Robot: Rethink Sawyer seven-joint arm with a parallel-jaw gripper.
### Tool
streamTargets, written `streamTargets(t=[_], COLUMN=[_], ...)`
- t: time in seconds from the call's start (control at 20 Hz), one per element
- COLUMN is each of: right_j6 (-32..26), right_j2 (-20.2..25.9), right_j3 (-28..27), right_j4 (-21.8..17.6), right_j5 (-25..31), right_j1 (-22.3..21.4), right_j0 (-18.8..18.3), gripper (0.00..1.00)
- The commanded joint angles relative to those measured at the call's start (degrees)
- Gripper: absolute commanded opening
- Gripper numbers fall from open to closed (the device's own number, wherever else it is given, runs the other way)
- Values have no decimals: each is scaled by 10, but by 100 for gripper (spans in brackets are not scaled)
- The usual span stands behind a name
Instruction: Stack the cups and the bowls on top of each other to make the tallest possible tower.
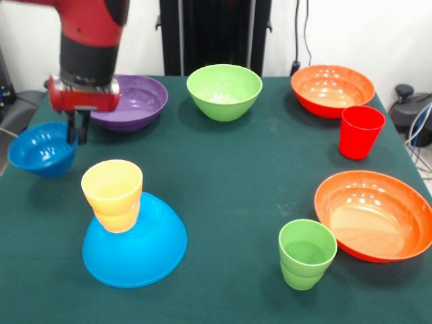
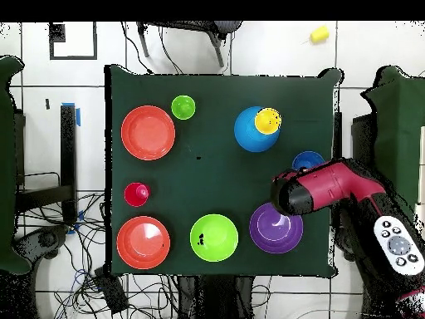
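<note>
The claw (image 1: pixel 79 129) sits closed on the rim of the small dark-blue bowl (image 1: pixel 40 150) just above the surface's edge, so the step in hand looks like picking it up for the tower (image 1: pixel 131 233). That tower is the light-blue bowl (image 1: pixel 145 253) turned upside down with a single yellow cup (image 1: pixel 113 192) on it. Next, probably carry it across and set it squarely on the cup.

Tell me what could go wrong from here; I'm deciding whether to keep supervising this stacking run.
1. The gripper is at the rim of the small dark blue bowl, which is held just above the table near its edge and looks tilted; a slip might drop it off.
2. The yellow cup perches on the domed, upturned light blue bowl, apparently off-centre; adding a bowl could topple it.
</note>
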Motion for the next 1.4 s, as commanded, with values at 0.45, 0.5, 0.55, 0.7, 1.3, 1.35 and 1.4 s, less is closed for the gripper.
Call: streamTargets(t=[0.45, 0.5, 0.55, 0.7, 1.3, 1.35, 1.4], right_j6=[-227, -215, -203, -149, -78, -78, -80], right_j2=[50, 51, 53, 57, -3, -7, -10], right_j3=[26, 20, 13, -15, -106, -111, -114], right_j4=[176, 182, 188, 215, 267, 269, 271], right_j5=[92, 86, 81, 59, 116, 121, 126], right_j1=[-180, -178, -174, -155, -122, -124, -128], right_j0=[14, 19, 23, 36, 117, 122, 125], gripper=[0, 0, 0, 0, 0, 0, 0])
